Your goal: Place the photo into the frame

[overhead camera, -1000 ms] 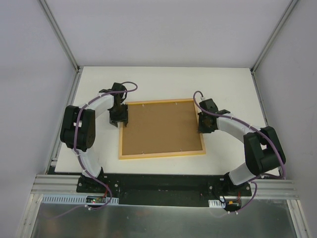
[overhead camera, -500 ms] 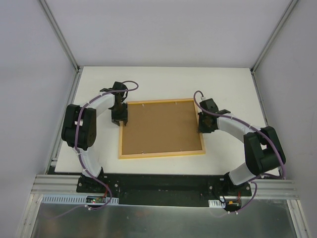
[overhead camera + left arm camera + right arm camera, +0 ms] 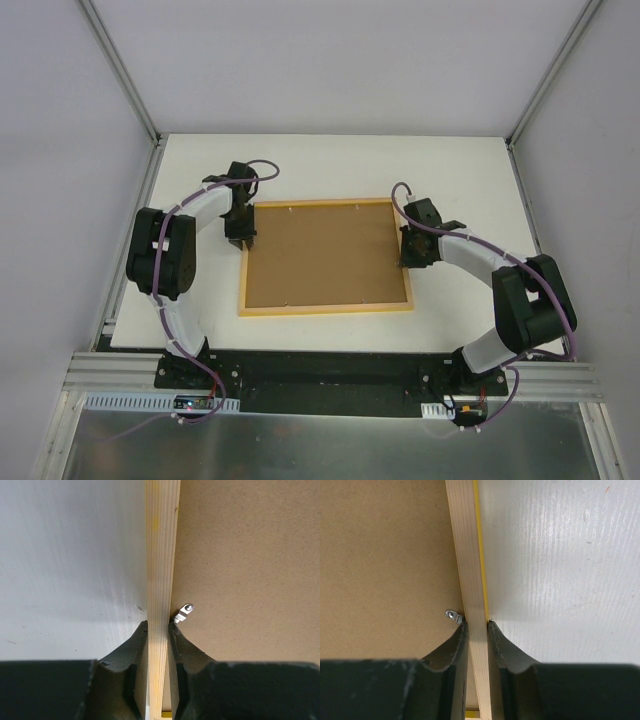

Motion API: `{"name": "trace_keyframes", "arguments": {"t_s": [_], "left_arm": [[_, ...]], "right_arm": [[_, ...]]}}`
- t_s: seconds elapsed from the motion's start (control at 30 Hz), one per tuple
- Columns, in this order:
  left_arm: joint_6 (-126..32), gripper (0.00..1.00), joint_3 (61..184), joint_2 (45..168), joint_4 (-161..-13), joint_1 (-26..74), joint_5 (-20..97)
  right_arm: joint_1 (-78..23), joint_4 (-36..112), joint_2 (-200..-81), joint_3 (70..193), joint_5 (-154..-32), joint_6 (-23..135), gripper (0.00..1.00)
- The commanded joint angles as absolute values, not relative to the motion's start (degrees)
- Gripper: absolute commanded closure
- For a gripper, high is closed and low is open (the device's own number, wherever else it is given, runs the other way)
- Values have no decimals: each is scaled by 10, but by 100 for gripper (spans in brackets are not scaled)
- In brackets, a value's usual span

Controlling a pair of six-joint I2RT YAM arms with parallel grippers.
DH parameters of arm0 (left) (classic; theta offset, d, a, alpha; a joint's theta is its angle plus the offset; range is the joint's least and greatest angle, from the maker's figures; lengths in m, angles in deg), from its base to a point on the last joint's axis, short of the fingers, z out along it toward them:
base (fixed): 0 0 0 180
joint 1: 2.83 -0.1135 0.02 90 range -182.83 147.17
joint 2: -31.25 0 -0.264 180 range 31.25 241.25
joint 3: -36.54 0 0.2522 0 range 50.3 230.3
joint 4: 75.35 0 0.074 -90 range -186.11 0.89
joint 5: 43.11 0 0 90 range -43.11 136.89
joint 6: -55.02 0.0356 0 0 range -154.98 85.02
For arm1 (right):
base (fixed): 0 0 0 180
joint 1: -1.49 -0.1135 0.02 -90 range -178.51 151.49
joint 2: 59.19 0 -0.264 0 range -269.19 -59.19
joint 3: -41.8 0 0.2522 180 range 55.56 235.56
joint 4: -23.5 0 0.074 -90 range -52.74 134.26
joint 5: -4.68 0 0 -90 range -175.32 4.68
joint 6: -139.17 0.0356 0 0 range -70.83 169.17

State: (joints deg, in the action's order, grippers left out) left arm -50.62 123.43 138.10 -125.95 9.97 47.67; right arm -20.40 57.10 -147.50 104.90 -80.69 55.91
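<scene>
The frame [image 3: 325, 309] lies flat on the white table [image 3: 330, 165] with its back side up, so the pale wood of its rails faces the overhead camera. A plain brown backing board [image 3: 325, 255] sits inside the frame's rails and fills the opening.

The left gripper [image 3: 243, 236] is on the frame's left rail, along the far half of that rail. In the left wrist view its two dark fingers [image 3: 135, 647] stand one on each side of the wood rail. The outer one is on the table side of the frame and the inner one is on the board side. Both press against the rail with no gap showing, so the jaws are narrow and clamped on the frame. A small metal tab [image 3: 185, 612] lies on the board at the frame's inner edge, touching the inner fingertip.

The right gripper [image 3: 408, 256] is on the frame's right rail, about midway along it. Its fingertips [image 3: 496, 640] also straddle the rail and pinch it from both sides. A second metal tab [image 3: 453, 615] sits at the frame's inner edge beside the inner finger. A thin yellow line [image 3: 480, 545] runs along the frame's outer edge there.
</scene>
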Motion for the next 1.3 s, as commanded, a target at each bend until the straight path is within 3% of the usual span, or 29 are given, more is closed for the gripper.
{"name": "trace_keyframes", "arguments": {"t_s": [0.0, 0.23, 0.43, 0.83, 0.87, 1.03, 1.13, 1.17, 1.27], "left_arm": [[-515, 90, 1247, 1401, -1247, 104, 490], [-520, 100, 1241, 1391, -1241, 104, 470], [-505, 100, 1245, 1386, -1243, 104, 455], [-497, 100, 1243, 1391, -1244, 104, 434], [-497, 100, 1242, 1389, -1244, 104, 434], [-493, 97, 1235, 1374, -1246, 104, 428], [-487, 83, 1232, 1364, -1249, 104, 423], [-480, 73, 1229, 1355, -1251, 104, 420], [-470, 66, 1227, 1347, -1251, 104, 406]], "right_arm": [[-201, 575, -1490, 1051, -815, 567, 99], [-201, 572, -1489, 1050, -823, 558, 98], [-212, 571, -1483, 1057, -827, 533, 77], [-224, 588, -1526, 1086, -823, 515, 69], [-226, 588, -1529, 1087, -824, 515, 69], [-226, 602, -1536, 1095, -801, 515, 99], [-219, 609, -1537, 1101, -794, 509, 99], [-217, 615, -1538, 1109, -786, 501, 99], [-215, 627, -1545, 1124, -770, 496, 99]]}}
